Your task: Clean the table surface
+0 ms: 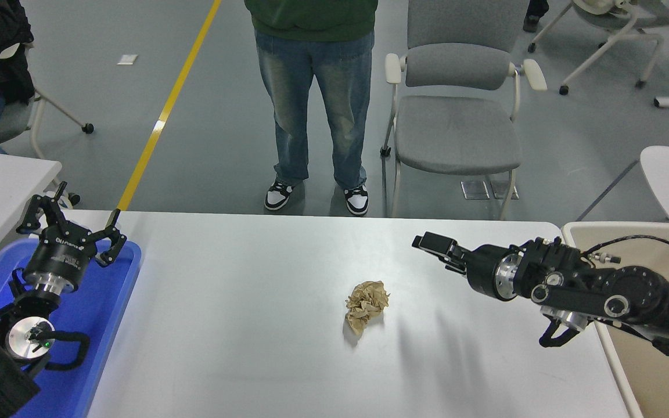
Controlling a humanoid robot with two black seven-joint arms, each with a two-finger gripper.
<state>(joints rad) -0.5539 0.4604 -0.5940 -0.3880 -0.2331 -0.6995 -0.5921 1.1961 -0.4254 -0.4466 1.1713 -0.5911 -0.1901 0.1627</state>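
- White worktop [241, 348] fills the lower half of the head view, far edge running across the middle — matte, rounded corners.
- Crumpled tan paper wad [366, 304] lies near the worktop's centre, alone, touching neither arm.
- Right claw [427, 242] comes in from the right edge, pointing left, held above the worktop to the upper right of the wad, apart from it. It is seen side-on; cannot tell how far its fingers are spread. Nothing seen in its grip.
- Left claw [70, 220] parked at lower left over the blue tray [111, 307], fingers spread wide, empty. White lettering on its black body — too small to read.
- Beige bin [648, 371] sits at the worktop's right end.
- Person in jeans [311, 110] stands at the far side, beside a grey chair [456, 128].
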